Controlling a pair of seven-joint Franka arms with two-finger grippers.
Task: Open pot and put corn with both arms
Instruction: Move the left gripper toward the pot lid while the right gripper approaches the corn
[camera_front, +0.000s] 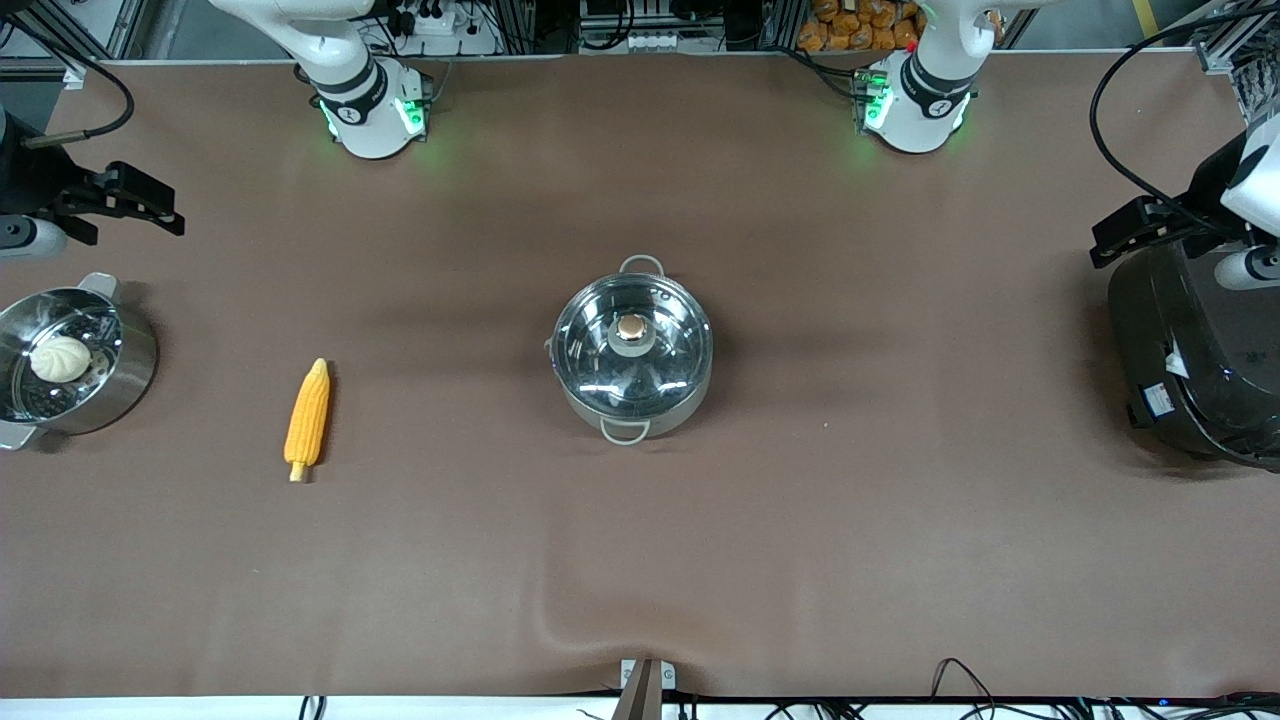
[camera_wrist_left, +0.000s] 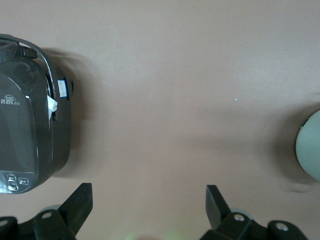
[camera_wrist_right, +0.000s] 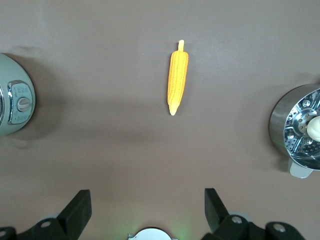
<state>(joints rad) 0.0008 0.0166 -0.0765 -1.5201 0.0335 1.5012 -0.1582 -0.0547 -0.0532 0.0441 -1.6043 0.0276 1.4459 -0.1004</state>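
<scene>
The pale green pot stands mid-table with its glass lid and tan knob on. The corn lies flat on the cloth toward the right arm's end, between the pot and a steamer. It also shows in the right wrist view, where the pot's edge is in view too. My right gripper hangs open and empty above the table's end near the steamer. My left gripper hangs open and empty above the black cooker's edge. The pot's rim shows in the left wrist view.
A steel steamer pot with a white bun stands at the right arm's end. A large black electric cooker stands at the left arm's end. A brown cloth covers the table.
</scene>
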